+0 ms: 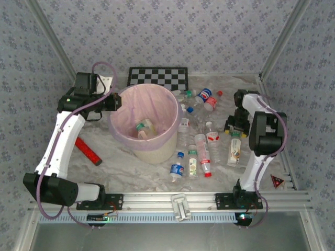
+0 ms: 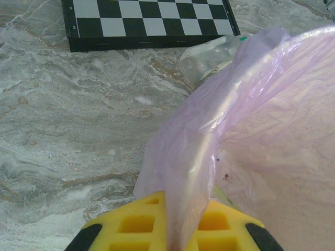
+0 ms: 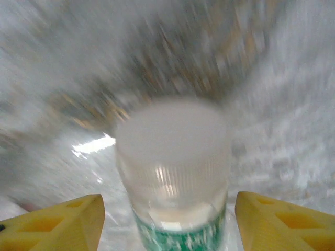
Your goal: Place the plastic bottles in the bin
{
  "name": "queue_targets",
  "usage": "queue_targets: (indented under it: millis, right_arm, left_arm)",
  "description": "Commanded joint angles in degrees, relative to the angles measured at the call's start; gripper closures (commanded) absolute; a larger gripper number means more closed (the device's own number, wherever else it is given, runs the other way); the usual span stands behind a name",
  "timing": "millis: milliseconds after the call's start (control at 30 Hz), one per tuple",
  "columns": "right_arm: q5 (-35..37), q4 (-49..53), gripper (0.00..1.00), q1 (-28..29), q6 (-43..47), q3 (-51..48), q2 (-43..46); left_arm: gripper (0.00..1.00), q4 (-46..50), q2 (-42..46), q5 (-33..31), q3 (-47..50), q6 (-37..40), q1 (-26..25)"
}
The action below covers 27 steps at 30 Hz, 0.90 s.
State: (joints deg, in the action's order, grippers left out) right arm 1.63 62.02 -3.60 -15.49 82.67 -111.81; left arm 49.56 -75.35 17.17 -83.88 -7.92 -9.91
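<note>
Pointing cap-first at right gripper [image 3: 168,203]: bottle [image 3: 172,157]

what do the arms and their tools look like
Both arms, the left arm and the right arm, have white links with black joint housings, and a lilac cable loops along each. The left tool and the right tool have bright yellow fingers with square recesses moulded in. The left tool's fingers show black outer edges.
</note>
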Motion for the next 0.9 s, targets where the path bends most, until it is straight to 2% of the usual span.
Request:
queue_targets:
  millis: [0,100,200,333,433,567,700,867]
  right_arm:
    - [-2.31,-1.31,0.37,-0.19,0.54,6.80,-5.01]
    - [-1.69,1.45,0.35,0.12,1.95,12.43,-8.17]
    - [-2.50,2.49,0.20,0.26,2.11,9.62,-5.22]
    - [-2.28,3.71,0.01,-0.23,3.59,1.44,1.81]
    - [-2.14,3.75,0.00,-0.46,3.58,-4.56,7.02]
    - [-2.15,3.17,0.00,-1.22,3.10,-9.23,9.67]
    - [-1.56,1.76,0.00,-1.27,2.44,-10.56,11.57]
    - [-0.30,3.59,0.00,-2.20,-5.55,-8.33,22.70]
  left_arm:
    - [1.00,-2.72,0.18,4.43,-4.35,-1.54,0.68]
    - [1.00,-1.72,-0.79,5.34,-5.19,-1.06,0.76]
    - [1.00,-0.12,-1.66,6.65,-6.01,-0.23,0.75]
    - [1.00,2.45,-1.89,4.95,-7.51,1.18,0.77]
    - [1.00,0.07,-0.27,5.94,-5.79,0.54,0.73]
    - [1.00,1.22,-0.59,6.71,-7.21,0.62,0.73]
    - [1.00,1.11,-0.58,6.79,-7.18,0.61,0.76]
    - [1.00,1.11,-0.67,6.76,-6.94,0.63,0.76]
